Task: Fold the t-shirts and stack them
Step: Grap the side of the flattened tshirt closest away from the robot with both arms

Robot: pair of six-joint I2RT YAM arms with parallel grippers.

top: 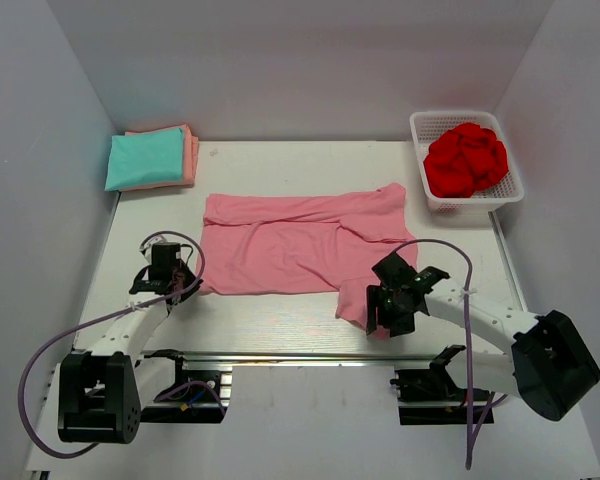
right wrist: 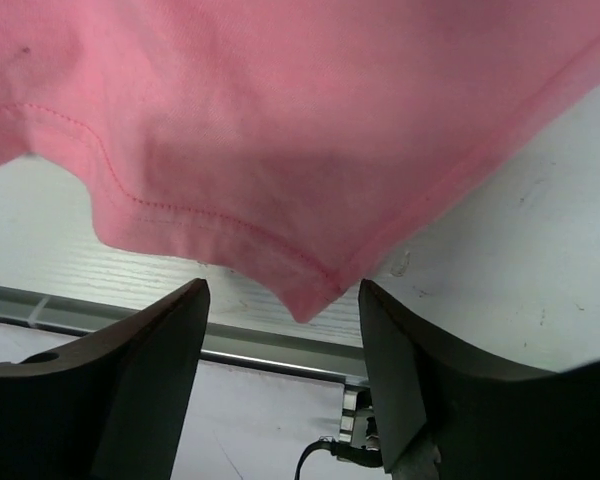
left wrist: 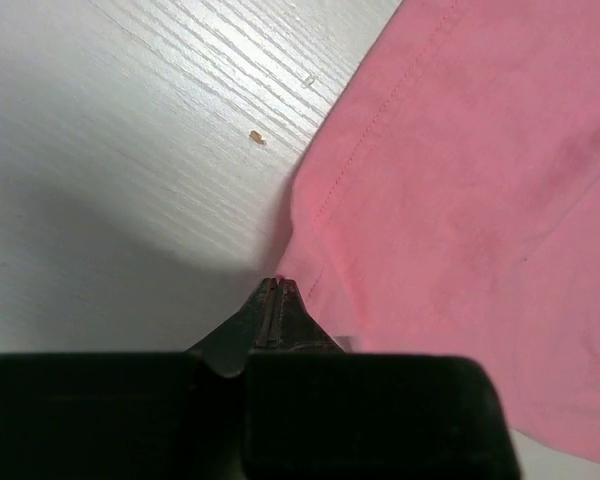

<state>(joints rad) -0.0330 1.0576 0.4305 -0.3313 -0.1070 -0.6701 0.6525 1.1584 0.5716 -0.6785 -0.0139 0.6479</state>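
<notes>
Light pink soft cloth t-shirt [top: 280, 250] lies spread flat mid white wood-grain table [top: 280, 320]. L gripper [left wrist: 273, 285] fingers pinched shut on its near-left hem corner. R gripper [right wrist: 282, 292] fingers wide apart, shirt's near-right corner betw. them, ungripped. Folded teal t-shirt [top: 145, 158] atop folded salmon-orange t-shirt [top: 189, 150], far-left

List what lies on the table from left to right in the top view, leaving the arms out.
Teal t-shirt folded on salmon t-shirt, spread pink t-shirt, white basket holding red cloth.
</notes>
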